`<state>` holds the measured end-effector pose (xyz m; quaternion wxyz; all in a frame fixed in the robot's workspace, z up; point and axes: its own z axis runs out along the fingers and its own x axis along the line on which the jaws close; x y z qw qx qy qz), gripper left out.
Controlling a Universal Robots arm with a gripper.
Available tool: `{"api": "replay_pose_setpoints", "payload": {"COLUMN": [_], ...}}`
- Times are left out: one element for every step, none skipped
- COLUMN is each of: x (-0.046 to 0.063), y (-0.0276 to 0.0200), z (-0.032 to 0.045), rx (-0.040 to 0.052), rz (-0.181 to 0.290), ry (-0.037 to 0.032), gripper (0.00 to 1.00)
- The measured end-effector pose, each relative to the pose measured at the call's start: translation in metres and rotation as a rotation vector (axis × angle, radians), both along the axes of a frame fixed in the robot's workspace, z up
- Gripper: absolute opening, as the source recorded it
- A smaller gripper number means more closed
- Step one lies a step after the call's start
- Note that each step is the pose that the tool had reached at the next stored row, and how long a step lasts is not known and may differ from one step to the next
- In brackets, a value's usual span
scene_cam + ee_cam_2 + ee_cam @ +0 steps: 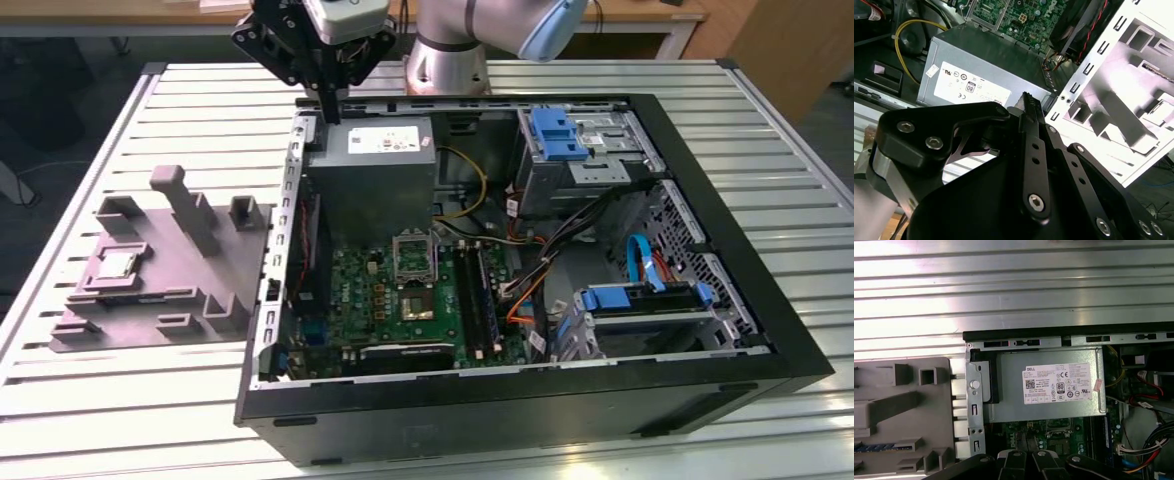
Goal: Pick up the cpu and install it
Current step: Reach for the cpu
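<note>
Over a corner of the computer case (534, 405), near the power supply (374, 175): gripper (330, 108) pinched narrow, empty; cpu (114, 265) well apart, lying in the grey fixture (147, 312)

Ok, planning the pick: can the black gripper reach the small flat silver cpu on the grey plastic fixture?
Probably yes: the cpu lies uncovered on the fixture, nothing over it, though upright blocks stand near. The gripper hangs above the black case's corner.
</note>
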<state>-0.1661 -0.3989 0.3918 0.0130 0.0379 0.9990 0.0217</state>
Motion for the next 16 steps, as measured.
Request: {"api": "replay_pose_setpoints", "payload": {"x": [-0.0001,-0.0001,-0.0001,-0.0002,-0.0002,-0.0006,-0.0013,-0.0022,-0.0032,-0.0041,-0.0049,-0.0056,-0.0063,-0.0067,-0.0072,-0.0079], "y": [0.0,0.0,0.0,0.0,0.0,0.0,0.0,-0.0001,0.0,0.0,0.0,0.0,0.0,0.0,0.0,0.0], "z": [0.0,0.0,0.0,0.0,0.0,-0.0002,-0.0003,-0.0002,-0.0004,-0.0005,-0.0006,-0.0006,-0.0007,-0.0007,-0.0008,-0.0009], "rx": [0.0,0.0,0.0,0.0,0.0,0.0001,0.0001,-0.0001,0.0,0.0,0.0001,0.0001,0.0,0.0,0.0,0.0], "rz": [0.0,0.0,0.0,0.0,0.0,0.0,0.0,0.0,0.0,0.0,0.0,0.0,0.0,0.0,0.0,0.0], "ry": [0.0,0.0,-0.0001,0.0,0.0002,0.0003,0.0006,0.001,0.0013,0.0017,0.002,0.0022,0.0025,0.0027,0.0029,0.0031], "gripper": [0.11,0.11,0.11,0.11,0.11,0.11,0.11,0.11,0.11,0.11,0.11,0.11,0.11,0.11,0.11,0.11]}}
